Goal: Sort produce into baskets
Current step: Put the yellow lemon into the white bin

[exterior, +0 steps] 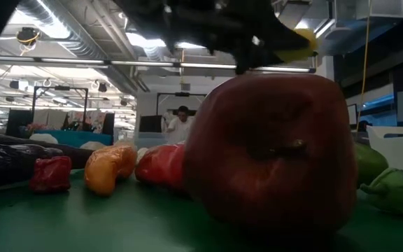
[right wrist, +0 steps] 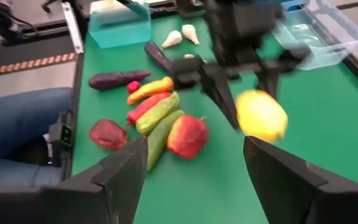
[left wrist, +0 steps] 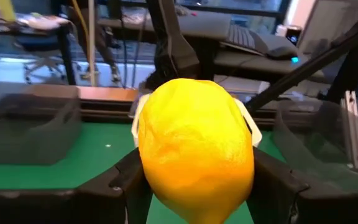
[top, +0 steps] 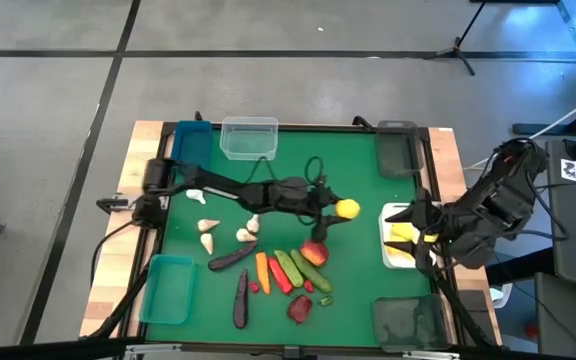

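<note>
A yellow lemon (top: 348, 209) hangs above the green mat right of centre, with my left gripper (left wrist: 194, 186) shut on it. It also shows in the right wrist view (right wrist: 261, 115) and at the top of the low view (exterior: 296, 42). The white basket (top: 390, 212) at the right edge holds more yellow lemons (top: 401, 234). My right gripper (right wrist: 194, 180) stands open and holds nothing, raised over that basket (top: 420, 236). The other produce lies in a cluster near the front: a red apple (top: 314, 253), cucumbers (top: 293, 268), a carrot (top: 261, 266) and eggplants, with garlic (top: 208, 232) further back. My left gripper pinches the lemon between its two fingers, one on each of its sides (left wrist: 146, 177). The fingers come about level from the table's left. The lemon is lifted clear of the mat, its far end toward the white basket (left wrist: 248, 121).
Other baskets stand round the mat: blue (top: 190, 140), clear (top: 249, 137) and dark (top: 398, 150) along the far edge, teal (top: 166, 288) and dark (top: 408, 322) along the near edge. A dark red apple (exterior: 268, 150) fills the low view. A person sits at the near side (right wrist: 17, 143).
</note>
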Controlling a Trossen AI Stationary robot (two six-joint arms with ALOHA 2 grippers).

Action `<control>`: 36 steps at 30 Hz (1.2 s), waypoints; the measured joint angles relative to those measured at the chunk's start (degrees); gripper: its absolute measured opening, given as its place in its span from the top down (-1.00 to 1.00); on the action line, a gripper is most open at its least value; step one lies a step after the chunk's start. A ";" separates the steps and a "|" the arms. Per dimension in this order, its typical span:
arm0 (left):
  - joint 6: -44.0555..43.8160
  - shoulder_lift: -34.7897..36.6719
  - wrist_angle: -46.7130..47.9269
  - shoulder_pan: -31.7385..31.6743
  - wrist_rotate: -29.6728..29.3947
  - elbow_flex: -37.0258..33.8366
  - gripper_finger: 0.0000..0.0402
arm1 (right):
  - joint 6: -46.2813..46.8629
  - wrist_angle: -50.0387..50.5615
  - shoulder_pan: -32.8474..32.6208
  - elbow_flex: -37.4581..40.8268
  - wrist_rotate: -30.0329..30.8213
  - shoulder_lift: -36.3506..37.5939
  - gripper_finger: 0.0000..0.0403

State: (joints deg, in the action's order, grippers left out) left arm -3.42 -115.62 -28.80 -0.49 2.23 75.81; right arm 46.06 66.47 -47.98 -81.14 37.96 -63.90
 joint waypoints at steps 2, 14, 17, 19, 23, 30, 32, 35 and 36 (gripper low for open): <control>-0.05 -2.96 0.10 -0.41 1.06 3.16 -0.01 | -0.02 -0.20 -0.71 0.00 0.03 0.00 -0.31; 2.35 -15.16 0.04 -0.85 2.11 19.82 -0.01 | -0.04 -0.17 -1.66 -0.02 1.54 -0.13 -0.31; 3.31 -18.23 0.16 -0.85 2.11 24.30 -0.01 | -0.04 -0.15 -1.66 -0.02 1.52 -0.13 -0.31; 3.36 -20.12 0.27 -0.85 2.11 27.34 -0.01 | -0.04 -0.15 -1.66 -0.04 1.52 -0.13 -0.31; 3.56 -23.20 0.74 -0.83 2.11 32.96 -0.01 | -0.04 -0.12 -1.66 -0.04 1.15 -0.13 -0.31; 4.00 -28.27 1.54 -0.63 2.09 40.54 -0.01 | -0.11 0.25 -1.66 -0.04 1.04 -0.13 -0.31; 4.42 -29.63 1.55 -0.66 2.09 42.48 -0.01 | -0.13 0.74 -1.66 -0.04 1.04 -0.15 -0.31; 5.78 -31.92 1.62 -0.68 2.04 45.24 -0.01 | -0.13 0.76 -1.60 0.63 1.06 -0.15 -0.31; 6.36 -32.62 1.62 -0.68 2.04 46.11 -0.01 | -0.13 0.85 -1.60 0.92 1.04 -0.16 -0.31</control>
State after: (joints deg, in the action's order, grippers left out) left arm 2.94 -148.24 -27.18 -1.17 4.27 121.92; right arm 45.93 67.32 -49.58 -80.23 39.00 -64.05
